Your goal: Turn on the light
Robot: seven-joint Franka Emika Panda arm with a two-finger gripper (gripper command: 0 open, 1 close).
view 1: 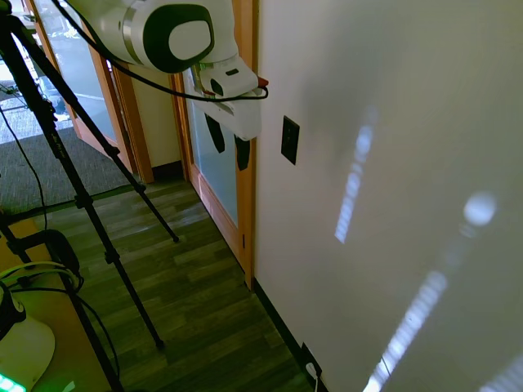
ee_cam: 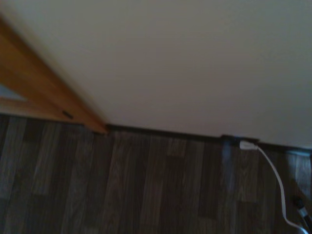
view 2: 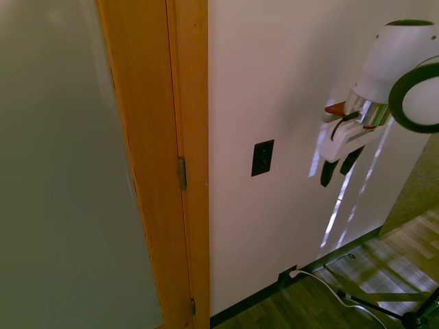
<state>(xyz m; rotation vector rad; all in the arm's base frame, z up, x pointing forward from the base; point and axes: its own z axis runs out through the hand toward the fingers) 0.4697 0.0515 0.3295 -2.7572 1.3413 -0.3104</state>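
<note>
While tilted downward, pincer [view 1: 228, 143] open, beside switch [view 1: 289, 140]

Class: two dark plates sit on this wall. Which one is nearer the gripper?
The upright black switch plate at gripper height, beside the door frame. The other plate sits by the floor, with a white plug.

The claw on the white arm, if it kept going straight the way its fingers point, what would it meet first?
The claw points down, fingers apart, so probably the dark wood-plank floor beside the white wall. The small black rectangular switch plate sits off to its side, not in that line. Depth is uncertain.
</note>
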